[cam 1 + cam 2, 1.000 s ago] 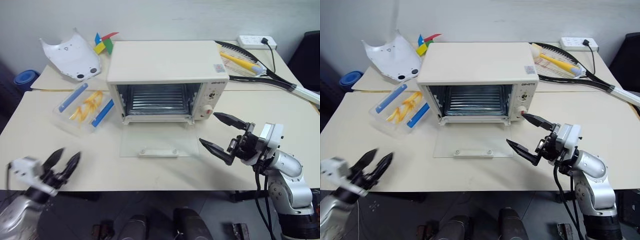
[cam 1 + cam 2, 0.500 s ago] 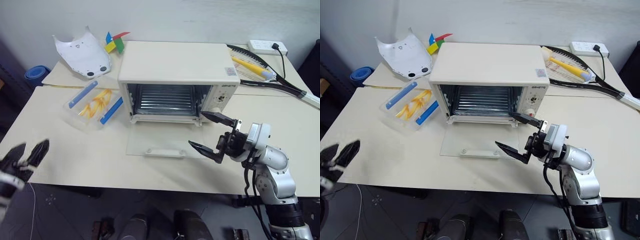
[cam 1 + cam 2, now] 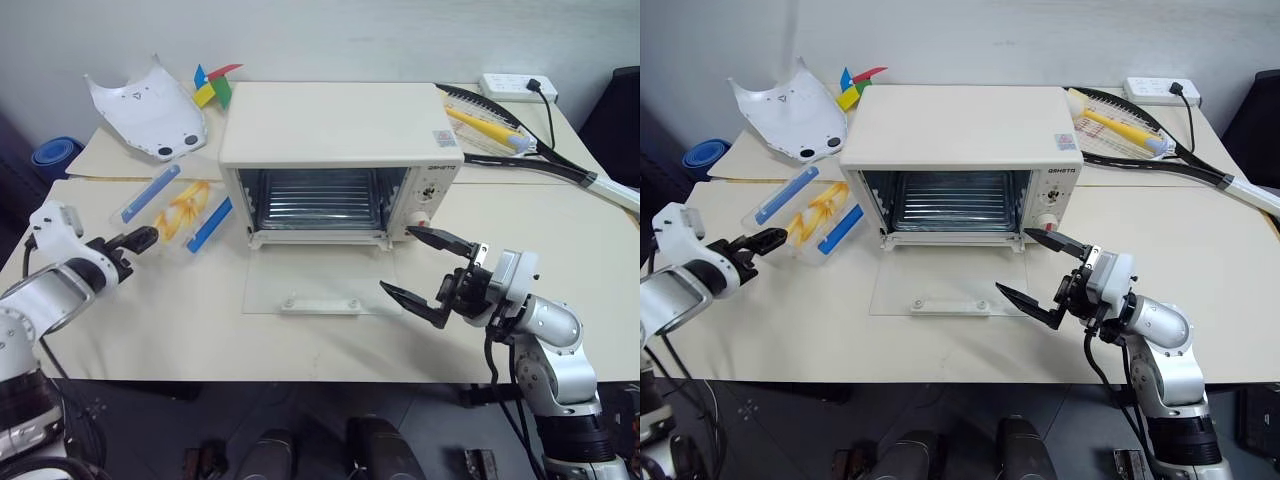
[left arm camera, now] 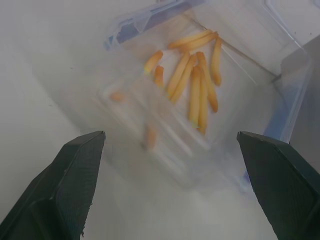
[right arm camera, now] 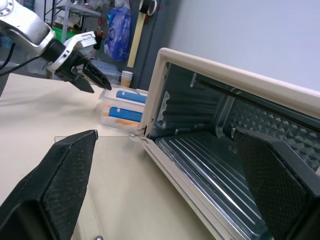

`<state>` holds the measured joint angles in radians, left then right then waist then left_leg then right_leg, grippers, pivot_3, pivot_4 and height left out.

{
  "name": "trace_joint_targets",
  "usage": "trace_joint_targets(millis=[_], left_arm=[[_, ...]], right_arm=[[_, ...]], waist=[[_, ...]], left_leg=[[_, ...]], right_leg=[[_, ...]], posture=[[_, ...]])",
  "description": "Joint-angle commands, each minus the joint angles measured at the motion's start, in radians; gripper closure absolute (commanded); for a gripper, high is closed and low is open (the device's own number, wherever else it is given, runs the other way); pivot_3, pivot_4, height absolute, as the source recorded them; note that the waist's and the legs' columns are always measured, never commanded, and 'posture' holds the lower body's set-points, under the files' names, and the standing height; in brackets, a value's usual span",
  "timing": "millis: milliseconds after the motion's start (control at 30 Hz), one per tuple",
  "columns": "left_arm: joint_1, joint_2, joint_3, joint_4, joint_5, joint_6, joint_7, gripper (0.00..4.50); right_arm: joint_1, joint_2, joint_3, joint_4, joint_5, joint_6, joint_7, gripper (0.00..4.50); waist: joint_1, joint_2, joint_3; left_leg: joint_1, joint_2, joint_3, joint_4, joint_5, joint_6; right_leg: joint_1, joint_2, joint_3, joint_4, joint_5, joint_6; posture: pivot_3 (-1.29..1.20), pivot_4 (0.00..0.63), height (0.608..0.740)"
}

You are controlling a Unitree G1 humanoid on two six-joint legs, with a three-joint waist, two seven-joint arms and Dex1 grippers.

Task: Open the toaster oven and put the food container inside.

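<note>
Since the toaster oven [image 3: 340,150] already has its glass door [image 3: 318,282] dropped flat on the table [image 3: 560,230], the risky part from here is really the pickup. The food container [image 3: 172,209] sits on the table just to the left of the oven, well apart from the open cavity, with its fries showing through the clear lid. The left hand [image 3: 132,241] is at the container's near corner with its 2 fingers spread wide, not gripping anything, and the wrist view has the box framed between them. My guess is the box is wider than it looks and pretty slick, so if the fingers close off-center or just catch a blue clip [image 3: 146,194], it could twist, skid toward the oven wall or pop out partway through the lift. Hard to tell from these shots whether the fingers are low enough to get around the sides at all. The right hand [image 3: 432,270] hovers spread open and empty just over the right edge of the door, so carrying the box across could bump it, or a low carry could clip the door or the rack [image 3: 318,200] and tip the fries.
</note>
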<state>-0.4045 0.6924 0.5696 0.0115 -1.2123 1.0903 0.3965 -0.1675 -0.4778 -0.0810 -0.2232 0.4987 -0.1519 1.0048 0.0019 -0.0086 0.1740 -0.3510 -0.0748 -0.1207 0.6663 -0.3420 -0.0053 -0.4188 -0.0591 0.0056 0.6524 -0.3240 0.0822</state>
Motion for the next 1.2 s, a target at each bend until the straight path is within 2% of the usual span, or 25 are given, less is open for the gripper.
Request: trace_joint_targets(millis=[33,133,233,467,533,567,667,833,1033,1100,1200], left_arm=[[-0.094,-0.029,0.004,0.076,0.031,-0.016,0.013,0.01],[-0.133,-0.031,-0.004,0.164,0.091,-0.006,0.017,0.01],[-0.166,-0.032,0.002,0.224,0.137,-0.007,0.004,0.64],[-0.228,0.008,0.021,0.281,0.22,0.008,-0.05,2.79],[-0.223,0.044,0.021,0.28,0.243,0.027,-0.079,3.25],[-0.219,0.064,0.026,0.281,0.252,0.039,-0.093,3.69],[-0.185,0.159,0.023,0.277,0.286,0.088,-0.178,4.36],[-0.117,0.276,0.032,0.237,0.314,0.167,-0.318,4.43],[0.117,0.483,0.045,0.049,0.304,0.28,-0.622,4.43],[0.161,0.507,0.066,-0.005,0.288,0.318,-0.68,4.43],[0.141,0.477,0.078,-0.1,0.251,0.399,-0.696,4.43]], right_arm=[[0.013,0.007,0.002,-0.042,0.0,-0.017,-0.013,0.0],[0.035,0.011,-0.004,-0.03,0.001,-0.037,-0.006,0.0],[0.053,0.013,-0.01,-0.015,0.002,-0.062,0.004,0.0],[0.069,0.023,-0.005,0.02,-0.01,-0.118,0.012,0.0],[0.068,0.026,0.0,0.025,-0.016,-0.128,0.01,0.0],[0.067,0.028,0.002,0.027,-0.019,-0.13,0.007,0.0],[0.057,0.034,0.011,0.034,-0.03,-0.133,-0.001,0.0],[0.028,0.044,0.027,0.053,-0.041,-0.127,-0.003,0.0],[0.017,0.035,0.024,0.078,-0.04,-0.129,0.007,0.0],[0.019,0.029,0.018,0.088,-0.042,-0.128,0.01,0.0],[0.037,0.013,-0.005,0.114,-0.05,-0.139,0.009,0.0]], waist=[[0.0,0.0,0.0],[-0.004,-0.001,-0.001],[-0.006,-0.001,0.0],[-0.003,-0.001,-0.001],[-0.004,-0.001,-0.001],[-0.004,-0.001,-0.001],[-0.004,-0.002,0.0],[-0.007,-0.001,0.0],[-0.007,-0.002,0.0],[-0.004,-0.001,0.0],[0.002,-0.001,0.0]], left_leg=[[0.0,0.0,0.0,0.0,0.0,0.0],[-0.001,0.0,0.001,0.0,0.0,-0.001],[-0.002,0.0,0.005,0.0,0.001,-0.001],[-0.003,0.0,0.005,0.001,0.001,-0.002],[-0.003,0.0,0.005,0.0,0.001,-0.002],[-0.003,0.0,0.005,0.0,0.001,-0.002],[-0.004,0.0,0.005,0.0,0.001,-0.002],[-0.003,0.0,0.005,0.0,0.001,-0.002],[-0.004,0.0,0.005,-0.002,0.001,-0.002],[-0.004,0.0,0.005,-0.002,0.001,-0.002],[-0.004,0.0,0.004,-0.002,0.001,-0.001]], right_leg=[[-0.001,0.0,0.0,0.001,0.0,0.0],[-0.002,0.0,0.0,0.001,0.0,0.0],[-0.007,0.0,0.003,0.005,0.0,0.0],[-0.008,0.0,0.003,0.006,0.0,0.0],[-0.008,0.0,0.003,0.006,0.0,0.0],[-0.009,0.0,0.003,0.006,0.0,0.0],[-0.009,0.0,0.003,0.006,0.0,0.0],[-0.009,0.0,0.003,0.006,0.0,0.0],[-0.009,0.0,0.003,0.006,-0.001,-0.001],[-0.009,-0.001,0.004,0.005,-0.001,-0.001],[-0.008,-0.001,0.003,0.005,-0.001,-0.001]], posture=[[0.0,0.15,0.74],[0.0,0.15,0.74],[0.0,0.15,0.74],[0.0,0.15,0.74],[0.0,0.15,0.74],[0.0,0.15,0.74],[0.0,0.15,0.74],[0.0,0.15,0.74],[0.0,0.15,0.74],[0.0,0.15,0.74],[0.0,0.15,0.74]])
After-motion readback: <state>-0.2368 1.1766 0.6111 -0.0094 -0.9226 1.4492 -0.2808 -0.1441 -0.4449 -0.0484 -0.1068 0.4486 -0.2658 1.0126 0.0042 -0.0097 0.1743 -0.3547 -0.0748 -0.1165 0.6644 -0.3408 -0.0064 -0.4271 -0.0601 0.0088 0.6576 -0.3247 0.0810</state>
